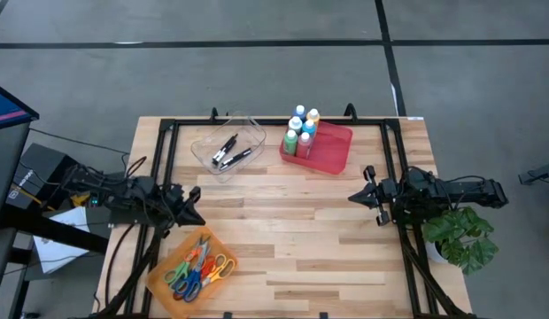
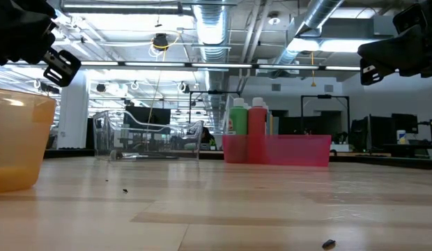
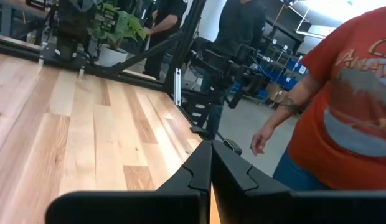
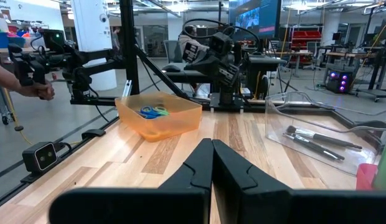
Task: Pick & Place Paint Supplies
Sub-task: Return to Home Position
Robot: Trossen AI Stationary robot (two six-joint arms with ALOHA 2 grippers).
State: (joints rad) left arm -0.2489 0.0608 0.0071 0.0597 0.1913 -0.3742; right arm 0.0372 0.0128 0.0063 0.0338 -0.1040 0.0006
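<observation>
Plastic bottles (image 1: 301, 131) stand upright, packed close at one end of the red bin (image 1: 336, 152) on the far side of the worktop (image 1: 292, 239) in the high view. The left gripper (image 1: 189, 209) hangs by the orange bin (image 1: 158, 282), the right gripper (image 1: 363, 193) at the opposite edge, both well apart from them. The bottles look light, smooth and a little squeezable, so a hold from above at the neck, under the cap, seems safest. The low view shows flat pale wood with dark specks (image 2: 124, 189), and a wide hall with ceiling pipes (image 2: 320, 21). In the left wrist view the fingers are together, with a person (image 3: 342, 106) just past the edge. In the right wrist view the fingers are likewise together.
</observation>
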